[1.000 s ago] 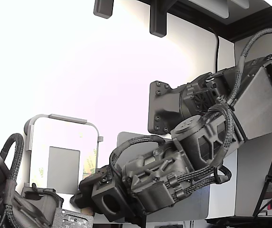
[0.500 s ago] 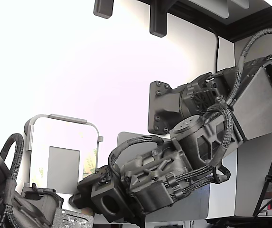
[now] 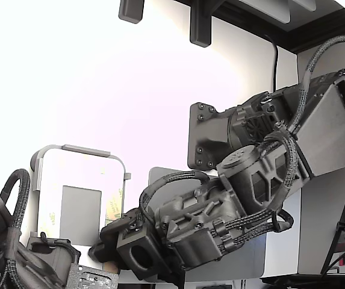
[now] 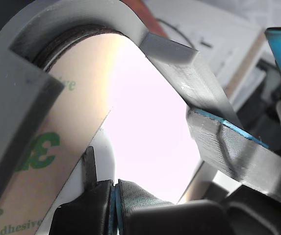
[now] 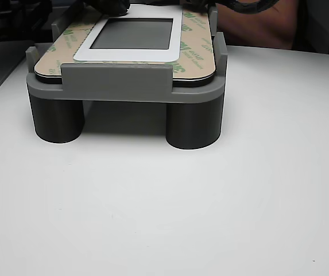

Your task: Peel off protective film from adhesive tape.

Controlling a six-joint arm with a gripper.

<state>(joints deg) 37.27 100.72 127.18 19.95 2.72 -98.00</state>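
White bench (image 5: 210,218) under everything. Your protective film (image 5: 197,43), pale yellow with green 3M print, lies flat around the border of the white panel (image 5: 131,53), which sits in the grey fixture (image 5: 115,85); the fixture's raised walls pin the panel, probably so a pull on the liner won't drag it. Tape under the film isn't visible. In the wrist view the claw (image 4: 114,193) sits at the film's inner edge (image 4: 42,161), tips pressed together; can't tell if they've caught the liner
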